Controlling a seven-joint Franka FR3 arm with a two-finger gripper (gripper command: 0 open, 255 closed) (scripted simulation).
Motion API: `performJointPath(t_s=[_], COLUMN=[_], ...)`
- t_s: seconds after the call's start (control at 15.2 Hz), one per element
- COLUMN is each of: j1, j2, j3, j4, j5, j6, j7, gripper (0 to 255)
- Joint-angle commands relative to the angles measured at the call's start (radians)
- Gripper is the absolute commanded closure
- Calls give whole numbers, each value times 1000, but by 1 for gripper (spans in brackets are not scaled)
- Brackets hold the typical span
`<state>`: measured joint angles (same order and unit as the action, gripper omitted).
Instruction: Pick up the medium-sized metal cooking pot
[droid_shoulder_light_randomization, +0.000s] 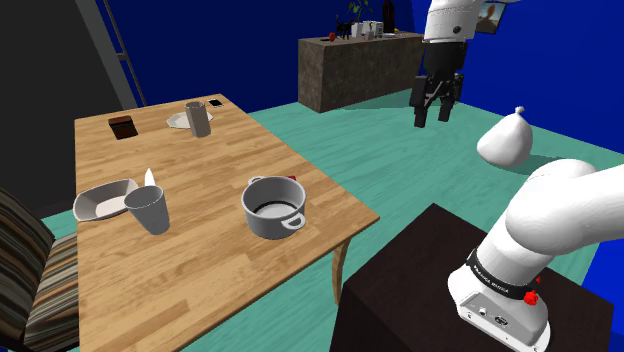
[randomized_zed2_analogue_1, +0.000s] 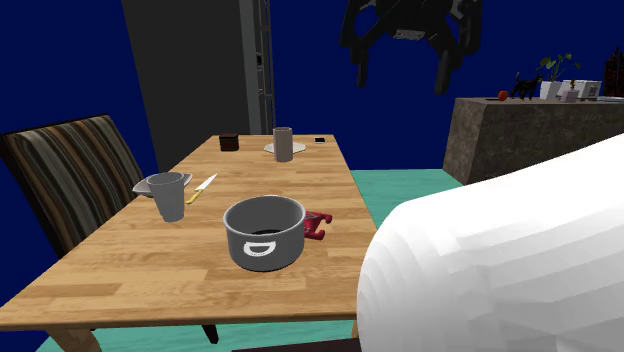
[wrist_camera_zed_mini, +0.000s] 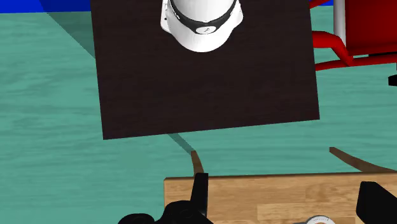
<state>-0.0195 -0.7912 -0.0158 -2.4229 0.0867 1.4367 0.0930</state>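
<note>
The grey metal pot (droid_shoulder_light_randomization: 272, 207) with two loop handles stands upright near the table's edge closest to the stand; it looks empty (randomized_zed2_analogue_1: 264, 232). My black gripper (droid_shoulder_light_randomization: 431, 115) hangs high in the air, well above and to the shoulder view's right of the pot, beyond the table's edge. Its fingers stand wide apart with nothing between them (randomized_zed2_analogue_1: 400, 72). In the wrist view the gripper (wrist_camera_zed_mini: 286, 198) looks down on the table edge (wrist_camera_zed_mini: 254, 194), and a sliver of the pot's rim (wrist_camera_zed_mini: 316, 220) shows between the fingers.
On the wooden table (droid_shoulder_light_randomization: 200, 290) are a grey cup (droid_shoulder_light_randomization: 150, 210), a white dish (droid_shoulder_light_randomization: 105, 200), a knife (droid_shoulder_light_randomization: 150, 178), a second cup (droid_shoulder_light_randomization: 198, 119) and a brown box (droid_shoulder_light_randomization: 123, 127). A red item (randomized_zed2_analogue_1: 317, 224) lies beside the pot. A striped chair (randomized_zed2_analogue_1: 70, 170) stands alongside.
</note>
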Motion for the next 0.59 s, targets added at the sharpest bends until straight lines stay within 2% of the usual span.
performJointPath(t_s=[0.0,0.53], j1=[0,16], j2=[0,238], j3=[0,45], j4=[0,-25], j5=[0,27], j6=[0,274], j7=[0,22], gripper=[0,0])
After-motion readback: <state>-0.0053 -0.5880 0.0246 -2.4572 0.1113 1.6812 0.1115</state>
